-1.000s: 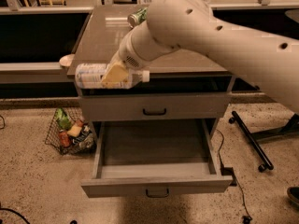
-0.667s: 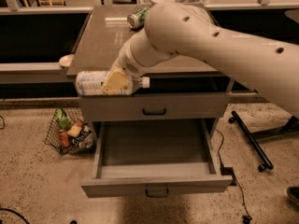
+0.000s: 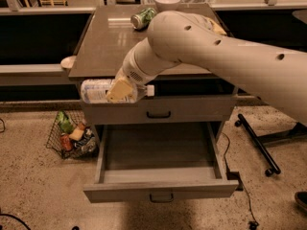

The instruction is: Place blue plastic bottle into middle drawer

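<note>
My claw [image 3: 121,89] is clamped across the blue plastic bottle [image 3: 96,90], held sideways at the worktop's [image 3: 108,42] front left corner. Just below runs the shut drawer front [image 3: 192,111] with a black handle. Under that, the middle drawer [image 3: 160,189] stands pulled out. A green can [image 3: 143,18] and a white bowl [image 3: 167,1] sit far back, and a wire basket [image 3: 72,135] is on the floor. The bottle has sunk lower than a second ago.

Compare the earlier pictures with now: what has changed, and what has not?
The gripper, shut on the blue plastic bottle in front of the cabinet, has carried it slightly downward. Nothing was let go. The middle drawer stays open; the can stays on top.
</note>
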